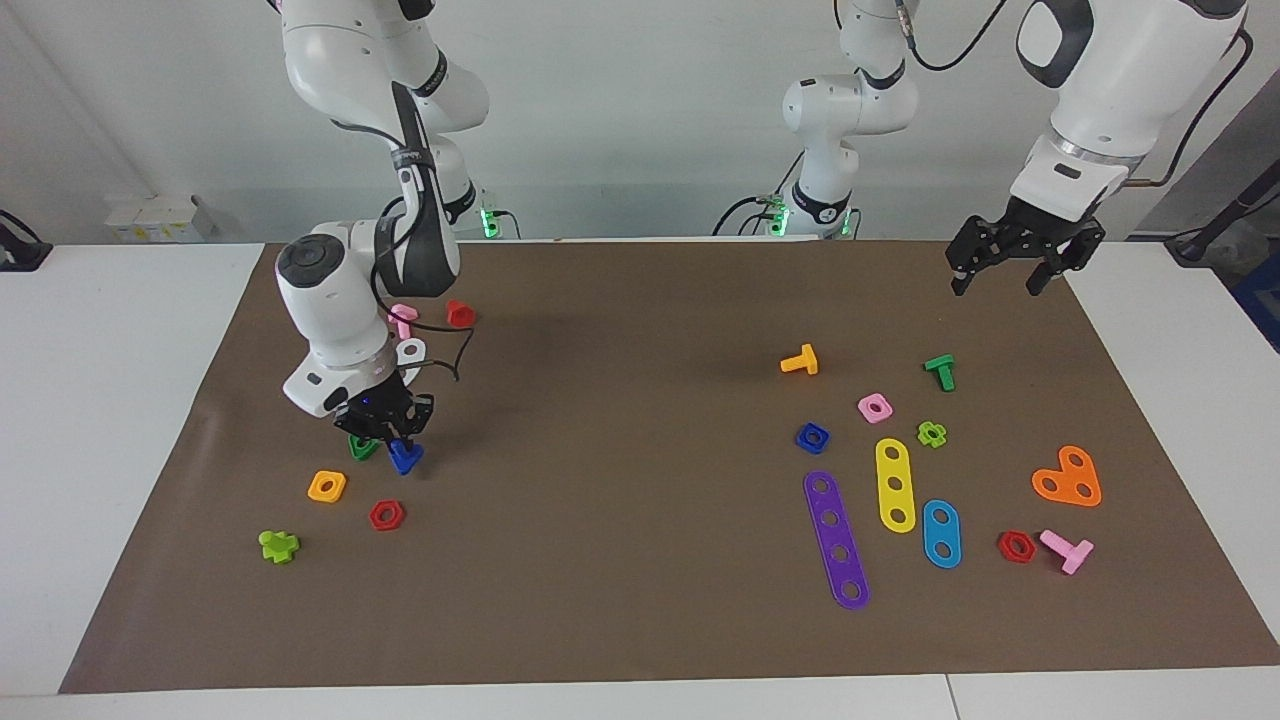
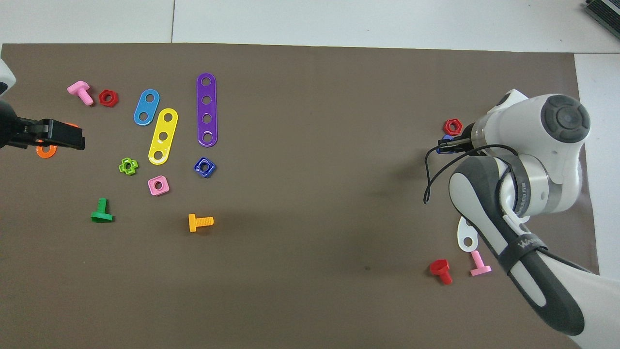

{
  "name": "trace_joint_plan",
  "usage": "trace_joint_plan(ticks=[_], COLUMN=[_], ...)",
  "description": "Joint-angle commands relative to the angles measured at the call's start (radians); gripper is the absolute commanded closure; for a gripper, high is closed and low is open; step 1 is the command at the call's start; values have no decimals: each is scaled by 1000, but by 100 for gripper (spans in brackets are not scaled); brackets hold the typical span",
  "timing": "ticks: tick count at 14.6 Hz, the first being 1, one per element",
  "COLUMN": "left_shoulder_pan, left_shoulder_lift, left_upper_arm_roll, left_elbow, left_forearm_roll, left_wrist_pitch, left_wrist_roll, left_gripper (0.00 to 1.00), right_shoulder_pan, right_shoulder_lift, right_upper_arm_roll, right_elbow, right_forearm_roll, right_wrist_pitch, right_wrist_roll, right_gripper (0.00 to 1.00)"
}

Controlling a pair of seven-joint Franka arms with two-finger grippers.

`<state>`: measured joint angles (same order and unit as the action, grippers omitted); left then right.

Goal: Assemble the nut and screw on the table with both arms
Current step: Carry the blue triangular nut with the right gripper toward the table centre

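The right gripper is down low over the table at the right arm's end, and its fingers are closed on the blue screw, whose triangular head juts out just below the fingertips; whether the screw touches the paper cannot be told. From overhead the arm's wrist covers most of this, and only a sliver of the screw shows at the fingertips. Just beside the gripper sits a green triangular nut, partly hidden by the fingers. A little farther from the robots lie an orange square nut and a red hex nut. The blue nut lies flat, well apart from this gripper toward the left arm's end, beside a pink square nut and close to the end of a purple strip. The left gripper hangs open and waiting in the air above the paper's edge, holding nothing, well apart from the nut.
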<state>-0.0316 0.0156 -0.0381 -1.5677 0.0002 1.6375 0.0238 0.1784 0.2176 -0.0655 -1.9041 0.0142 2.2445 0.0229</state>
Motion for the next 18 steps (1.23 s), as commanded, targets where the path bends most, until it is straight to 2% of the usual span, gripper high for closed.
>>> trace_joint_plan(ticks=[1, 4, 7, 11, 15, 18], left_shoulder_pan=[15, 13, 7, 4, 12, 3], left_shoulder_lift=[-31, -31, -31, -31, -37, -62], left_upper_arm_roll=[-9, -9, -11, -11, -11, -13], left_elbow=[-37, -37, -37, -35, -48, -116], left_forearm_roll=[8, 8, 8, 8, 6, -2], left_wrist_pitch=[11, 11, 10, 18, 30, 67], left_wrist_roll=[-10, -10, -15, -18, 1, 2], left_gripper=[0, 0, 0, 0, 0, 0], right_shoulder_pan=[102, 241, 343, 421, 460, 461], right_shoulder_lift=[20, 43, 120, 189, 287, 292], right_upper_arm_roll=[9, 9, 9, 7, 7, 7], right_elbow=[132, 143, 197, 200, 232, 224], right_forearm_roll=[-5, -5, -16, -29, -120, -126], right_wrist_pitch=[-92, -59, -7, 62, 144, 165], right_wrist_roll=[187, 368, 540, 638, 758, 761], right_gripper=[100, 100, 100, 100, 100, 100])
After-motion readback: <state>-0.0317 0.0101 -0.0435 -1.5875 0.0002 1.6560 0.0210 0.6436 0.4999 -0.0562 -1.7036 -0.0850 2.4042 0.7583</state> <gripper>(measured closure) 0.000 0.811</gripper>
